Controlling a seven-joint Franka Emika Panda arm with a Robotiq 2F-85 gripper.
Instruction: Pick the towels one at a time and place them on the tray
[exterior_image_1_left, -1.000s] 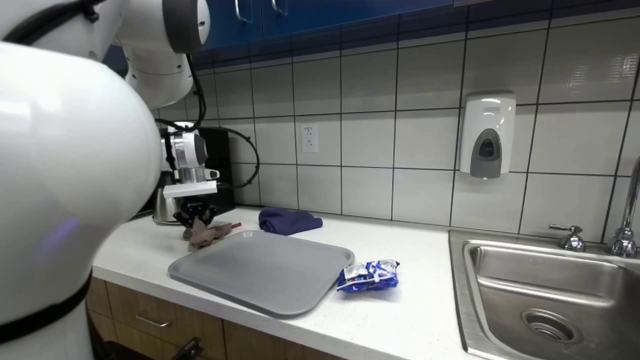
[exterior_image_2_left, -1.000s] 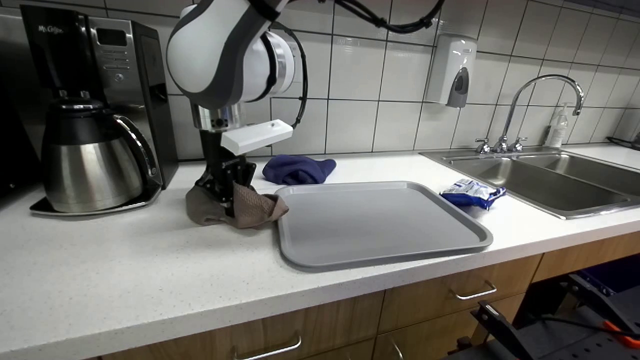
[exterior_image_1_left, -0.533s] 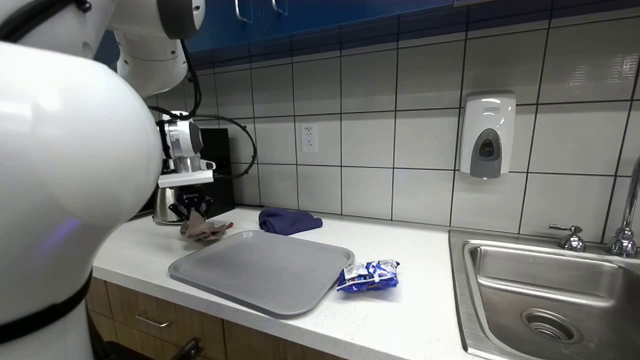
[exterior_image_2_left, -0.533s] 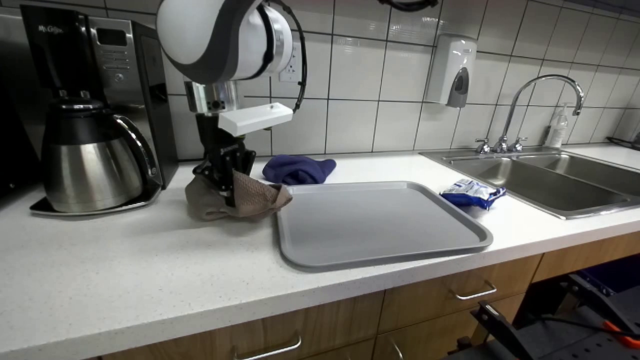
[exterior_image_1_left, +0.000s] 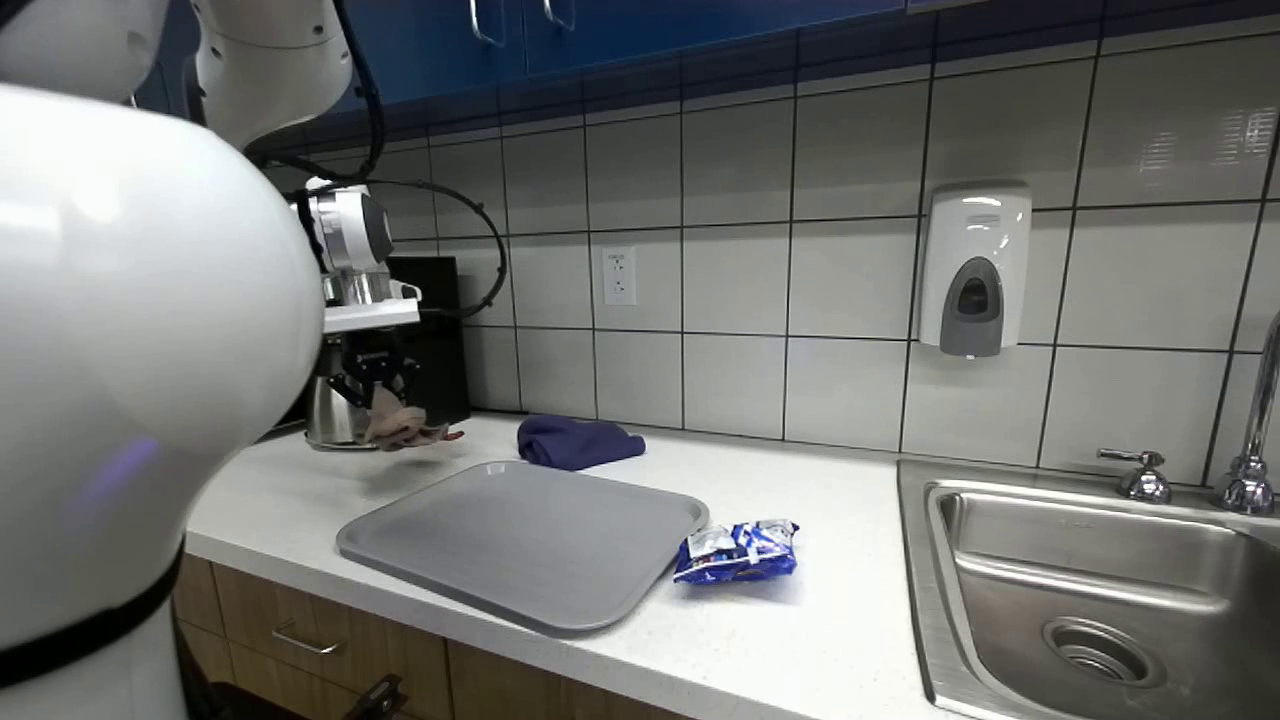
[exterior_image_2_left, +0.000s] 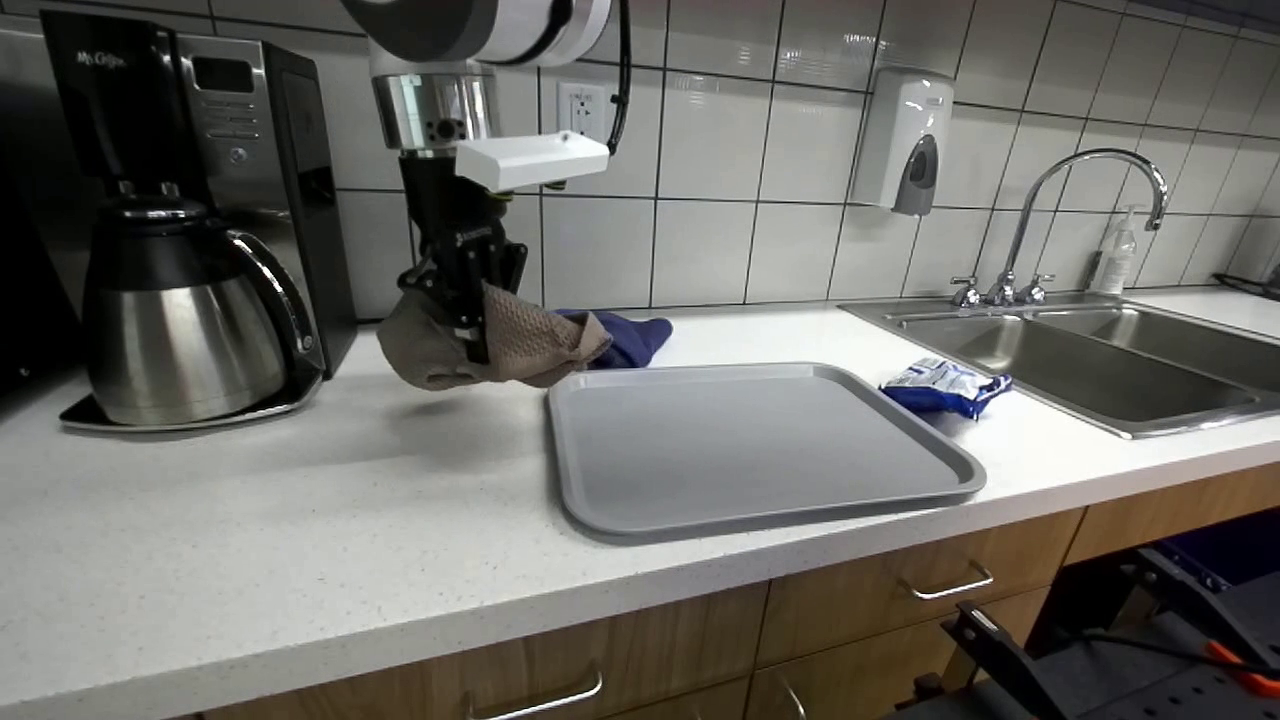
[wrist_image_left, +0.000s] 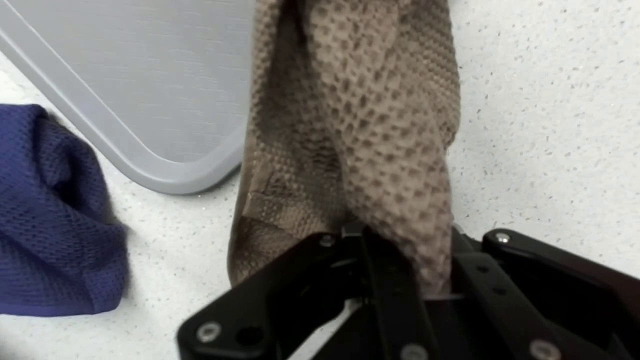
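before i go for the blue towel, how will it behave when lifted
Likely floppy: the blue towel lies in soft, slumped folds. Its textured weave probably won't slip easily. Lying bunched and low, it seems unlikely to roll.

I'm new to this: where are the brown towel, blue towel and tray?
Brown towel (wrist_image_left: 367, 117), wrist view: bumpy fold.
Blue towel (exterior_image_1_left: 572, 444), in an exterior view: middle.
Tray (exterior_image_2_left: 762, 450), in an exterior view: flat middle.

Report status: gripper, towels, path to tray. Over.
Black gripper pinching brown waffle-textured cloth towel, held above speckled white counter. Crumpled navy cloth towel beside rectangular gray tray. Nothing seen blocking the tray.
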